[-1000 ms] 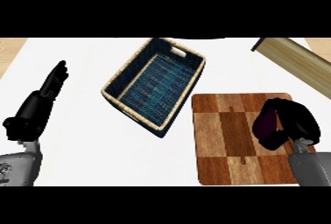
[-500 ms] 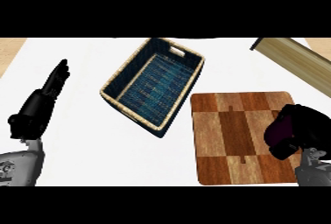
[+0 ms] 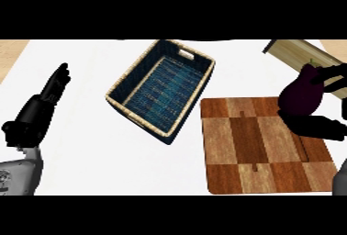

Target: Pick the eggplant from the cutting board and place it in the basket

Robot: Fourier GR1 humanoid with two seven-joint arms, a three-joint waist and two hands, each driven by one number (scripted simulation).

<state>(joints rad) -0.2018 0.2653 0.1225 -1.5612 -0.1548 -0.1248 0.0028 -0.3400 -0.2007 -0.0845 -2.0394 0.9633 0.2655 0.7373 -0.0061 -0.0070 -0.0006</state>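
Eggplant (image 3: pixel 300 94), seen in the head view, is dark purple, plump and smooth, with a small green stem at its upper end. It stands nearly upright, tipped slightly to the right. The right hand (image 3: pixel 320 127) has its black fingers curled round it from below and from the right side. The eggplant shows over the upper right corner of the cutting board (image 3: pixel 254 151), a slab of light and dark wooden blocks. The basket (image 3: pixel 139 120), which has a pale wicker rim and blue weave inside, lies angled just left of the board. The left hand (image 3: pixel 34 118) rests open near the left edge with its fingers straight. A pale wooden block (image 3: pixel 296 50) lies at the upper right.
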